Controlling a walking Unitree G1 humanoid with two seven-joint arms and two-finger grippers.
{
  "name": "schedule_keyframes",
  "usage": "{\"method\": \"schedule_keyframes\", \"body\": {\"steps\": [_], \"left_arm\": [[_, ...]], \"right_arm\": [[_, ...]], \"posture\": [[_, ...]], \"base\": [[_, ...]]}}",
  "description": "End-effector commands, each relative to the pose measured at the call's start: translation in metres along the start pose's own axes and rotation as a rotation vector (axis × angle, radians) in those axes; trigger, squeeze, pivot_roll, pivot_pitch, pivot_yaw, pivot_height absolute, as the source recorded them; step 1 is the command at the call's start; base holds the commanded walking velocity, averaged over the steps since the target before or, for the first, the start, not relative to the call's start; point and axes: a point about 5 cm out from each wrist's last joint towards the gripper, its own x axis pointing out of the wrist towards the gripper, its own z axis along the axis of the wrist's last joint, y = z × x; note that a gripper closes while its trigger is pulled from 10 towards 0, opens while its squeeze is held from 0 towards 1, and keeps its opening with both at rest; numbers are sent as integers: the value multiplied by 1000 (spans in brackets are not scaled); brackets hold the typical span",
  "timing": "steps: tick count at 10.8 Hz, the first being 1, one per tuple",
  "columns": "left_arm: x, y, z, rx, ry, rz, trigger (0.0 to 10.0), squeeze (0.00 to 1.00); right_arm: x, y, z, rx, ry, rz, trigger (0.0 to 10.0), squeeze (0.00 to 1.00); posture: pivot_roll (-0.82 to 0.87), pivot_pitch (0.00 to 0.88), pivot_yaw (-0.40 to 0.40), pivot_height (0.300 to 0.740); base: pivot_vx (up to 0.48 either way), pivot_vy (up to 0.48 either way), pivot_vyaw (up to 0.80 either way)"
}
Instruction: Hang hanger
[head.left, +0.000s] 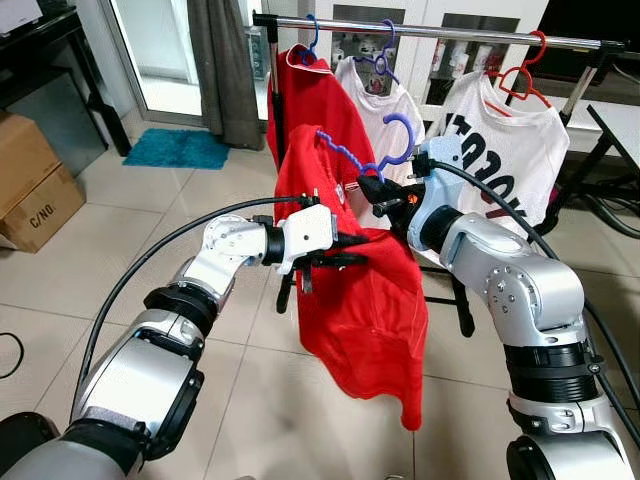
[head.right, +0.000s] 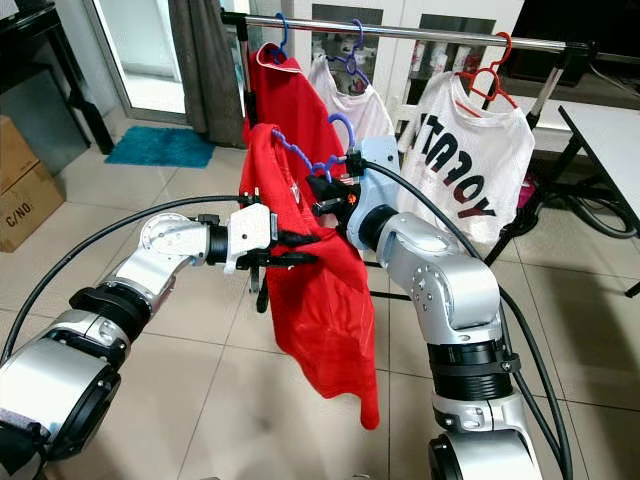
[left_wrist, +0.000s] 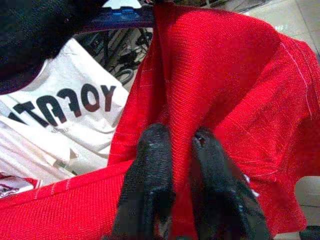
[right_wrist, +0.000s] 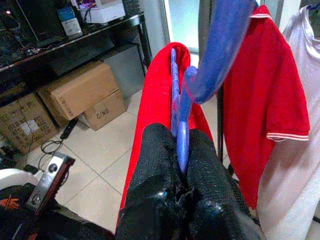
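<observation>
A blue hanger (head.left: 385, 150) carries a red shirt (head.left: 365, 300) in front of the clothes rail (head.left: 450, 33). My right gripper (head.left: 372, 190) is shut on the hanger's neck just under its hook; the right wrist view shows the blue hanger (right_wrist: 181, 120) pinched between both fingers (right_wrist: 159, 160). My left gripper (head.left: 345, 250) is partly open around a fold of the red shirt (left_wrist: 225, 100) at its front, with cloth between the fingers (left_wrist: 150, 170). The hook hangs free below the rail, a little in front of it.
On the rail hang a red polo (head.left: 300, 95) on a blue hanger, a white shirt (head.left: 375, 95) on a purple hanger, and a white printed shirt (head.left: 510, 140) on a red hanger. Cardboard boxes (head.left: 30, 190) stand at left, a teal mat (head.left: 178, 148) lies by the curtain.
</observation>
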Motion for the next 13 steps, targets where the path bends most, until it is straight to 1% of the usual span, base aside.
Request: {"method": "schedule_keyframes", "body": {"steps": [1, 5, 8, 9, 10, 11, 12, 13], "left_arm": [[2, 1, 3, 17, -5, -33, 0, 0], [3, -2, 4, -1, -37, -54, 0, 0], [8, -2, 13, -40, -98, -118, 0, 0], [14, -5, 16, -69, -109, -192, 0, 0], [17, -6, 19, -73, -111, -213, 0, 0], [20, -2, 21, -54, -95, -178, 0, 0], [21, 1, 23, -47, -103, -142, 0, 0], [21, 8, 31, -49, -142, -92, 0, 0]], "right_arm": [[-1, 3, 16, -32, -49, 8, 10000, 0], [0, 3, 14, -39, -33, 10, 10000, 0], [3, 3, 6, -46, 12, 10, 10000, 0], [5, 3, -3, -57, 51, -3, 10000, 0], [6, 4, -6, -57, 61, -7, 10000, 0], [8, 7, -9, -58, 70, -2, 10000, 0], [8, 8, -10, -58, 73, 4, 10000, 0], [9, 13, -13, -60, 84, 20, 10000, 0]], "posture": [[-198, 0, 36, 740], [-200, 0, 29, 740], [-200, 0, 29, 740], [-201, 0, 28, 740], [-201, 0, 28, 740], [-201, 0, 28, 740], [-201, 0, 28, 740], [-198, 0, 27, 740]], "base": [[0, 0, 0], [0, 0, 0], [0, 0, 0], [0, 0, 0], [0, 0, 0], [0, 0, 0], [0, 0, 0], [0, 0, 0]]}}
